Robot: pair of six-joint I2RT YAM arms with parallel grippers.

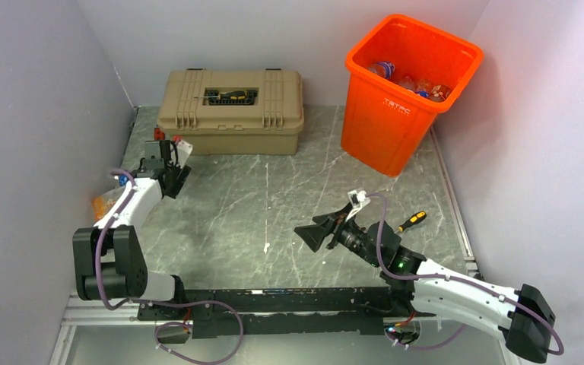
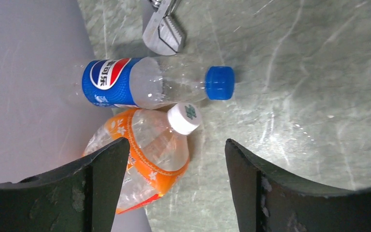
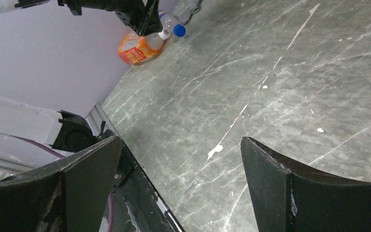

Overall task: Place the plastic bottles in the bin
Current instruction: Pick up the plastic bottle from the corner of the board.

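A clear Pepsi bottle with a blue cap lies on the table against the left wall. A crushed orange-labelled bottle with a white cap lies beside it. My left gripper is open above them, its left finger over the orange bottle, and holds nothing. From above, the left gripper is near the left wall, with the orange bottle beside the arm. The orange bin stands at the back right with several bottles inside. My right gripper is open and empty over mid-table; the right wrist view shows only table between its fingers.
A tan latched toolbox stands at the back with a screwdriver on its lid. A yellow-handled screwdriver lies just behind the right arm. A metal plier-like tool lies just past the Pepsi bottle. Walls close in left, back and right.
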